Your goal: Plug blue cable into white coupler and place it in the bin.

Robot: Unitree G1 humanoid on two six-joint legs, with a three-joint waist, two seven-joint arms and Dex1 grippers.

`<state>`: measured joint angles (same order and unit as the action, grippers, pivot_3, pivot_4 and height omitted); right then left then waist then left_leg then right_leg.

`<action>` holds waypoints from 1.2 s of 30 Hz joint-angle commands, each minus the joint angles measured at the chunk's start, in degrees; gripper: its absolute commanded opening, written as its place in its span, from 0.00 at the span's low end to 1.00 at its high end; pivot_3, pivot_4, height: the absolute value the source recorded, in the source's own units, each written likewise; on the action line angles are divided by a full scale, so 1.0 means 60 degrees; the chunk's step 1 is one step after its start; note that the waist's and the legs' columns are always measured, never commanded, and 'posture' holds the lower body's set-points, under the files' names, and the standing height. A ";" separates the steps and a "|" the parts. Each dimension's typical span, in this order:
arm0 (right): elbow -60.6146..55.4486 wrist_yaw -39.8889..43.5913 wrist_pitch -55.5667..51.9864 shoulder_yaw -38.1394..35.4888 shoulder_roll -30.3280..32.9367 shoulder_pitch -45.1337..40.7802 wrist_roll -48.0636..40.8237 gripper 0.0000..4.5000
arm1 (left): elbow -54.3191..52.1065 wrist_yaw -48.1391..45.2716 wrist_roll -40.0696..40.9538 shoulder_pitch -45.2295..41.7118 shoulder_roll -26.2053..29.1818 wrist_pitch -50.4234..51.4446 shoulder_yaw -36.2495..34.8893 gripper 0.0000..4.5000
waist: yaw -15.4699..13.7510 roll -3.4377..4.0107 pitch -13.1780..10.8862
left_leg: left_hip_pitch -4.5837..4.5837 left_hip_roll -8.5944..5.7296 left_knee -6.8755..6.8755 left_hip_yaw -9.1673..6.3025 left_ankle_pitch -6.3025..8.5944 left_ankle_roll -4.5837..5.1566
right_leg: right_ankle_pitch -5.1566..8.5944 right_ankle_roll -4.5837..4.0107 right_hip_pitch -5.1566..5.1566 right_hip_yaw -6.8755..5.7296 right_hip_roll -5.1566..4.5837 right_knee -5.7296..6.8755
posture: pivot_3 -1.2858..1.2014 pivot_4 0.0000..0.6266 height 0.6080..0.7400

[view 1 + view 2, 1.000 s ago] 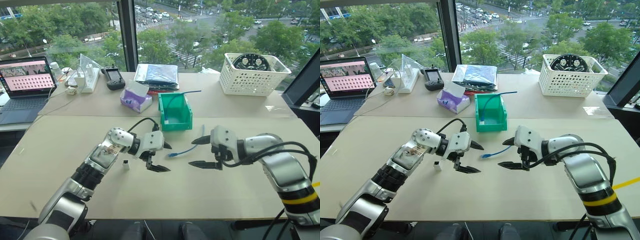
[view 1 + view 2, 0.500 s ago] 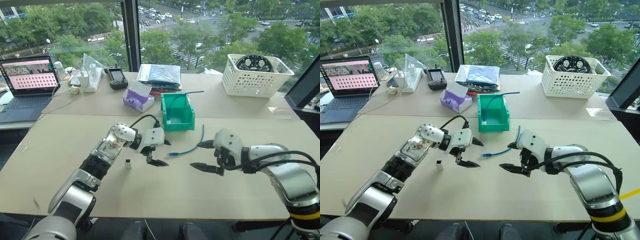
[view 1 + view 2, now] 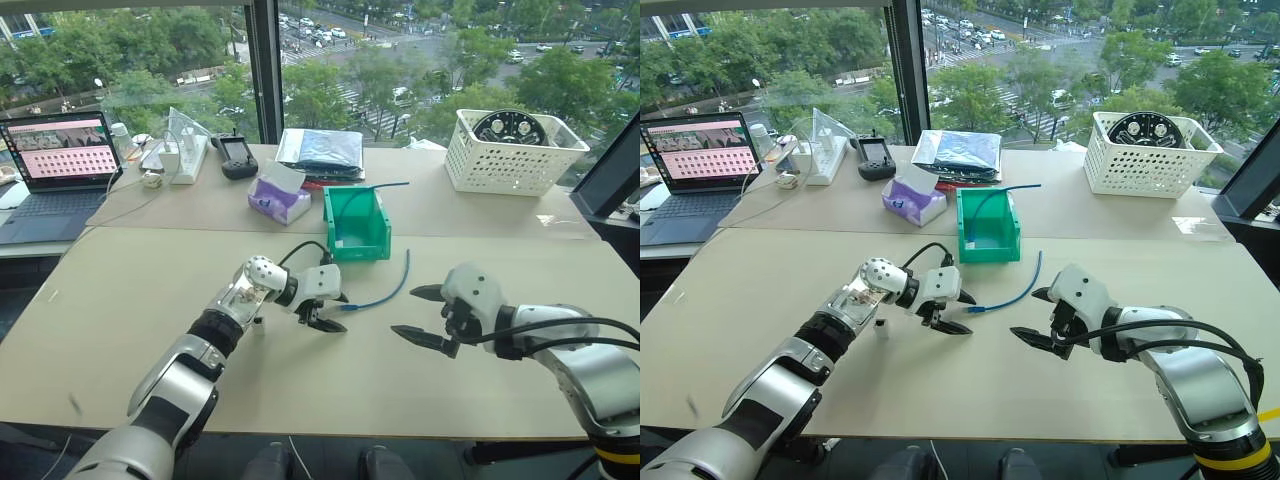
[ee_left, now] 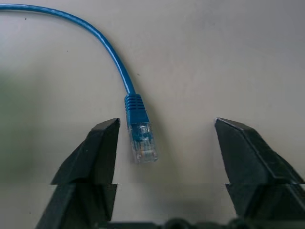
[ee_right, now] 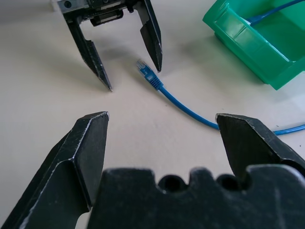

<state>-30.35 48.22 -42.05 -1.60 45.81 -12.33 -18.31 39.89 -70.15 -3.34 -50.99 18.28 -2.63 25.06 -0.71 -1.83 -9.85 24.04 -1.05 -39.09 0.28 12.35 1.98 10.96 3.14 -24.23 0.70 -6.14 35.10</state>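
The blue cable [image 3: 385, 297] lies on the table in front of the green bin [image 3: 381, 240]. Its pale plug [image 4: 142, 143] points toward my left gripper [image 3: 335, 312]. That gripper is low over the table, open, one finger [image 4: 93, 152] on each side of the plug and neither touching it. The white coupler [image 3: 880, 328] stands on the table beside my left forearm. My right gripper [image 3: 408, 312] hovers open and empty to the right of the cable, facing the left gripper [image 5: 134, 78].
Another blue cable [image 3: 370, 187] sticks out of the bin. Behind it on the far table are a purple tissue box [image 3: 278, 197], a stack of bags [image 3: 322, 150], a white lattice basket [image 3: 515, 150], a handheld controller [image 3: 238, 157] and a laptop [image 3: 60, 160].
My left gripper has moved forward and down to the cable's plug, and its fingers have narrowed around it. The right gripper has drifted slightly to the right. The camera view has shifted.
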 commanded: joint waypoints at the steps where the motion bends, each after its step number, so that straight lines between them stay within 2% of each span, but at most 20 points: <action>1: -0.0332 -0.0131 -0.0093 -0.0342 0.0181 0.0016 -0.0161 0.93 | 0.0531 0.0448 -0.0571 -0.0145 0.0085 0.0212 0.0036 0.37 | 0.0001 0.0000 0.0000 | -0.0003 0.0001 0.0000 0.0000 -0.0001 0.0000 | 0.0009 0.0015 0.0002 0.0000 0.0001 0.0002 | 0.52 0.24 1.00; 2: -0.0333 -0.0148 -0.0115 -0.0333 0.0218 0.0026 -0.0166 0.93 | 0.0586 0.0484 -0.0600 -0.0167 0.0086 0.0259 0.0039 0.27 | 0.0007 0.0000 0.0001 | -0.0005 0.0001 0.0000 -0.0001 -0.0001 0.0001 | 0.0010 0.0017 0.0003 0.0000 0.0001 0.0003 | 0.52 0.24 1.00; 3: -0.0328 -0.0166 -0.0137 -0.0317 0.0246 0.0027 -0.0171 0.93 | 0.0630 0.0509 -0.0624 -0.0187 0.0086 0.0289 0.0039 0.23 | 0.0009 -0.0001 0.0001 | -0.0008 0.0003 0.0000 -0.0001 -0.0001 0.0001 | 0.0010 0.0017 0.0006 0.0001 0.0003 0.0004 | 0.52 0.24 1.00; 5: -0.0342 -0.0215 -0.0202 -0.0269 0.0299 0.0038 -0.0186 0.93 | 0.0678 0.0585 -0.0664 -0.0204 0.0088 0.0356 0.0002 0.05 | 0.0017 -0.0001 0.0002 | -0.0012 0.0004 0.0000 -0.0001 -0.0002 0.0001 | 0.0009 0.0018 0.0009 0.0001 0.0003 0.0005 | 0.52 0.24 1.00; 6: -0.0342 -0.0236 -0.0234 -0.0235 0.0322 0.0044 -0.0185 0.93 | 0.0686 0.0631 -0.0672 -0.0206 0.0083 0.0409 -0.0022 0.02 | 0.0019 -0.0002 0.0002 | -0.0014 0.0005 0.0000 0.0000 -0.0002 0.0001 | 0.0009 0.0018 0.0011 0.0002 0.0004 0.0005 | 0.52 0.24 1.00; 11: -0.0381 -0.0347 -0.0451 -0.0167 0.0238 0.0041 -0.0273 0.93 | 0.0120 0.0483 -0.0257 -0.0085 -0.0004 0.0905 -0.0318 0.02 | 0.0028 -0.0002 0.0002 | -0.0017 0.0006 0.0000 0.0000 -0.0002 0.0001 | 0.0009 0.0018 0.0010 0.0004 0.0005 0.0007 | 0.52 0.24 1.00; 14: -0.0543 -0.1032 -0.1539 -0.0583 -0.0700 0.0015 -0.1137 0.93 | -0.0979 0.0294 0.0325 0.0141 -0.0079 0.1847 -0.0728 0.02 | 0.0051 -0.0002 0.0002 | -0.0016 0.0009 0.0001 0.0001 -0.0002 0.0001 | 0.0009 0.0017 0.0007 0.0005 0.0008 0.0008 | 0.52 0.24 1.00; 17: -0.0728 -0.2135 -0.3395 -0.1971 -0.2704 0.0127 -0.3322 0.93 | -0.2515 0.0213 0.1074 0.0359 -0.0121 0.3369 -0.1221 0.02 | 0.0043 -0.0002 0.0001 | 0.0008 0.0012 0.0006 -0.0011 -0.0002 0.0001 | -0.0029 -0.0046 -0.0017 0.0006 0.0012 0.0014 | 0.52 0.24 1.00; 21: -0.0742 -0.4147 -0.5580 -0.3777 -0.5147 0.0241 -0.5511 0.93 | -0.4651 0.0258 0.1863 0.0710 0.0021 0.5272 -0.1512 0.02 | 0.0000 0.0001 0.0002 | 0.0035 0.0006 0.0006 -0.0042 -0.0001 0.0001 | -0.0034 -0.0052 -0.0023 -0.0009 0.0002 0.0010 | 0.52 0.24 1.00; 24: -0.0789 -0.5576 -0.6307 -0.4711 -0.6348 0.0226 -0.6775 0.93 | -0.5670 0.0486 0.2173 0.0844 0.0197 0.6220 -0.1594 0.02 | 0.0020 0.0008 0.0004 | 0.0029 0.0000 0.0012 -0.0046 -0.0001 0.0001 | -0.0034 -0.0051 -0.0021 -0.0003 -0.0009 0.0010 | 0.52 0.24 1.00; 28: -0.0496 -0.7927 -0.5703 -0.5274 -0.7490 -0.0031 -0.8924 0.93 | -0.6600 0.0790 0.2443 0.0983 0.0352 0.7085 -0.1515 0.02 | 0.0075 0.0014 0.0004 | 0.0010 0.0002 0.0016 -0.0044 -0.0002 0.0000 | -0.0034 -0.0051 -0.0017 0.0000 -0.0002 0.0018 | 0.52 0.24 1.00; 33: 0.0010 -1.0254 -0.4348 -0.4852 -0.7565 -0.0173 -1.1139 0.93 | -0.7065 0.1102 0.2669 0.0973 0.0266 0.7546 -0.1402 0.02 | 0.0187 0.0017 0.0003 | 0.0004 0.0004 0.0020 -0.0043 -0.0004 -0.0002 | -0.0032 -0.0050 -0.0015 0.0002 0.0008 0.0018 | 0.52 0.24 1.00; 36: 0.0170 -1.1263 -0.3592 -0.4282 -0.7416 -0.0041 -1.1966 0.93 | -0.7117 0.1246 0.2699 0.0916 0.0180 0.7507 -0.1280 0.02 | 0.0241 0.0017 0.0003 | 0.0003 0.0001 0.0026 -0.0038 -0.0004 -0.0002 | -0.0032 -0.0050 -0.0014 0.0004 0.0009 0.0013 | 0.52 0.24 1.00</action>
<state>-28.92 -15.70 -67.46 -29.39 0.62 -12.73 -85.35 -0.68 -63.31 11.65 -44.39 19.90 42.59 16.95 0.74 -1.72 -9.83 24.06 -1.05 -38.93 0.06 12.32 1.97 10.77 2.84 -24.31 0.73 -6.08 35.17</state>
